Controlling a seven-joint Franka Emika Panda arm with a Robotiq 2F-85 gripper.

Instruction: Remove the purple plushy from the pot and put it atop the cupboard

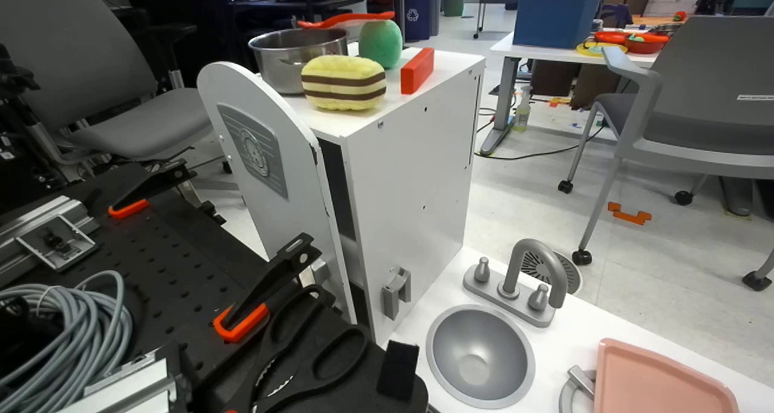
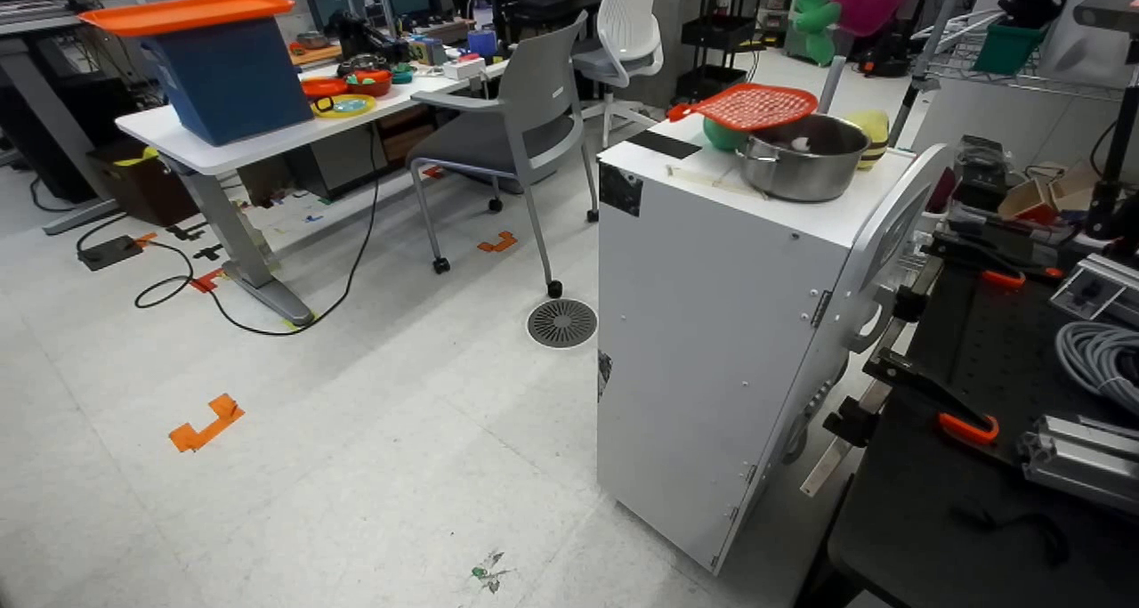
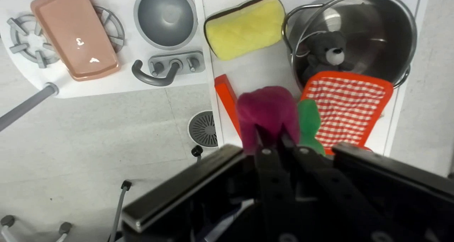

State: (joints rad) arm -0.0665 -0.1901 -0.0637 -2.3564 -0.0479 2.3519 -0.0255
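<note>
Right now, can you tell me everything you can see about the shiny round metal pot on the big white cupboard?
The shiny round metal pot looks like steel, with a round rim and two loop handles on opposite sides. It stands upright on top of the tall white boxy cupboard. In the wrist view, a dark grey plush bear is inside it, and a flat red-edged checked piece hides part of its rim; I can't tell if they touch.
</note>
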